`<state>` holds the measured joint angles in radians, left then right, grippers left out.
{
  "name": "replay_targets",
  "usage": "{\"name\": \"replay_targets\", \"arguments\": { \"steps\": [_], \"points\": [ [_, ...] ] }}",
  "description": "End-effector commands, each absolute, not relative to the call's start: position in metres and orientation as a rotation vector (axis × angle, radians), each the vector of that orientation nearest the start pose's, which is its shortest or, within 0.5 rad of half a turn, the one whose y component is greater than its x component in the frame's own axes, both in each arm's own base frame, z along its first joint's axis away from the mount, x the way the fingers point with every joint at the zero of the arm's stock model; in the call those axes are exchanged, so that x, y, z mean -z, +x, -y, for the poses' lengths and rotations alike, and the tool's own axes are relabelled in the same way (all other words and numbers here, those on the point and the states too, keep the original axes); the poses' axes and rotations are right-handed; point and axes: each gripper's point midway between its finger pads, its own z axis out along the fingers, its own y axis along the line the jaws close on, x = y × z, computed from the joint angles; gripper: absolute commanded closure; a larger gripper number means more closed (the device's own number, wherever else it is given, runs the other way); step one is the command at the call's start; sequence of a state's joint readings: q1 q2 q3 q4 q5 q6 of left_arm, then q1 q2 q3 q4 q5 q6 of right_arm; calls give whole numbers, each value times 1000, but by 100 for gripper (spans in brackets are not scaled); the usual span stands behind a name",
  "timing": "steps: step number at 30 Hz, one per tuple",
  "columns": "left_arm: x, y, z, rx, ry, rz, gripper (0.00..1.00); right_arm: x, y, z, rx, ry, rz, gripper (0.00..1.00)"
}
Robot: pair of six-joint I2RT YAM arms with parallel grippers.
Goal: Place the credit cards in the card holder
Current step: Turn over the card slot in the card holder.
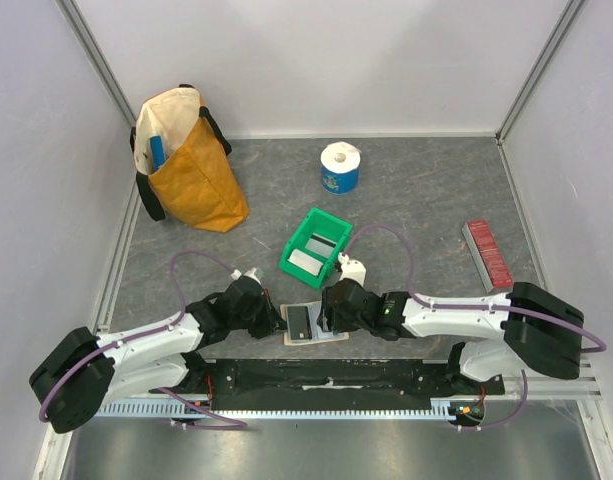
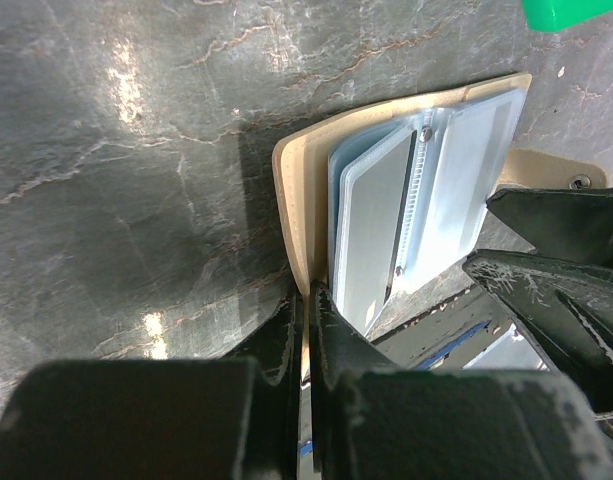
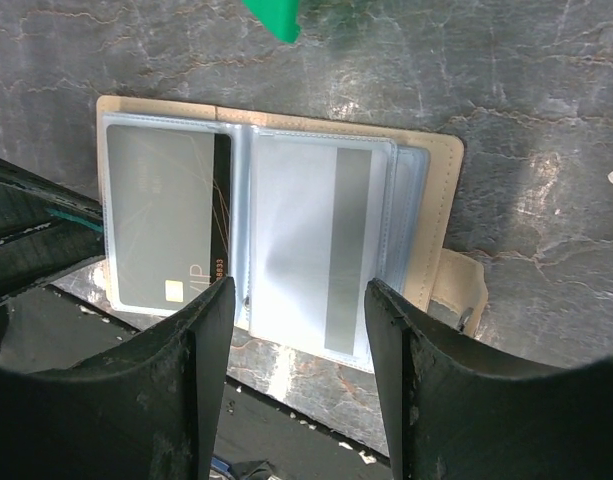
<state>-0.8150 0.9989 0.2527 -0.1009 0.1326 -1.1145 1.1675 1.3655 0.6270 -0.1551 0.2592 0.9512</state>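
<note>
The card holder (image 3: 431,165) lies open on the table directly beneath the right gripper (image 3: 299,325). That gripper's jaws stand apart with nothing pinched between them, one finger on either side of a pale striped card (image 3: 321,250) in the clear pockets (image 2: 456,170). A dark card (image 3: 161,215) sits in the pocket just outside one finger, and the closing tab (image 3: 456,285) pokes out beyond the other. The left gripper (image 2: 308,300) is clamped shut on the tan cover's edge, pinning it down. More credit cards (image 1: 307,261) lie in the green bin (image 1: 294,243), beyond both grippers.

The cards look light, stiff, thin and slick. Lying flat they offer little to grab, so the long edges, or a tipped-up short edge, are the likely hold. The holder is soft and floppy and its plastic leaves are limp, so the cover edge is a sound place to hold it.

Glare on the plastic blurs things: the pale card may be fully seated or only partway in. The holder's near edge is hidden behind the right fingers, and how many cards the bin holds is too small to count
</note>
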Motion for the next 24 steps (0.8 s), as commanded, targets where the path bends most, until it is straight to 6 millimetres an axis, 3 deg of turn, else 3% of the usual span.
{"name": "replay_targets", "arguments": {
  "steps": [1, 8, 13, 18, 21, 24],
  "points": [
    [-22, 126, 223, 963, -315, -2637, 98, -34, 139, -296, -606, -146, -2539, 38],
    [-22, 126, 223, 963, -313, -2637, 98, -28, 135, -296, -594, -174, -2564, 39],
    [-22, 127, 224, 964, -312, -2638, 98, -29, 126, -314, -716, -228, -2577, 39],
    [-22, 127, 224, 964, -312, -2638, 98, -43, 121, -337, -898, -229, -2534, 40],
    [-22, 126, 223, 962, -315, -2639, 98, -53, 125, -341, -912, -225, -2502, 41],
    [-22, 127, 223, 962, -315, -2637, 98, -63, 134, -331, -864, -192, -2464, 41]
  ]
}}
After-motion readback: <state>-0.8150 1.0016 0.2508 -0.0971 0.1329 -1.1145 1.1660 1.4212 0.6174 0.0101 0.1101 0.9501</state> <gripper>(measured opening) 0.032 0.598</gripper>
